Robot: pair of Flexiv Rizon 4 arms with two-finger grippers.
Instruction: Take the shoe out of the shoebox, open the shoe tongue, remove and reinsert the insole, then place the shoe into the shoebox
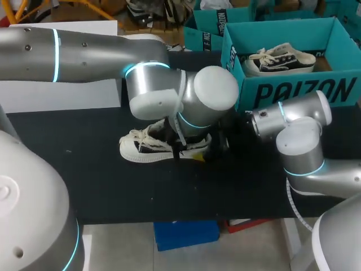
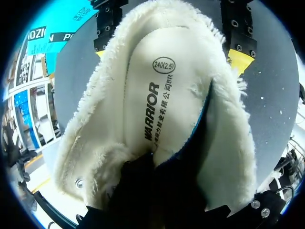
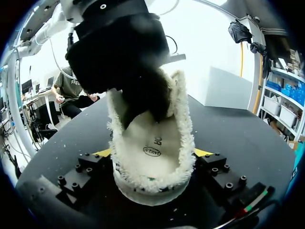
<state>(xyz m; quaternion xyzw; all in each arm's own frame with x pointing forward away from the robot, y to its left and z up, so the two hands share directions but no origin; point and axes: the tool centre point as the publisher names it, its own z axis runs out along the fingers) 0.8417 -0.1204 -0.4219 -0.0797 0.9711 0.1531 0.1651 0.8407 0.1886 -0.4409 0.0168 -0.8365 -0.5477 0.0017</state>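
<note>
A white laced shoe (image 1: 141,148) with a fleece lining lies on its sole on the black table, toe to the left. My left gripper (image 2: 147,176) dips into the shoe's mouth from above and is shut on the printed insole (image 2: 152,95), whose one edge is lifted and shows blue underneath. My right gripper (image 3: 152,155) stands at the heel, one yellow-tipped finger (image 2: 238,57) on each side, both against the fleece rim. The teal shoebox (image 1: 293,90) sits behind my right arm.
A second shoe (image 1: 279,59) lies inside the teal shoebox. Another teal box (image 1: 206,28) stands behind it to the left. The black table (image 1: 169,192) runs to a front edge below the shoe, and a white surface borders it at the back left.
</note>
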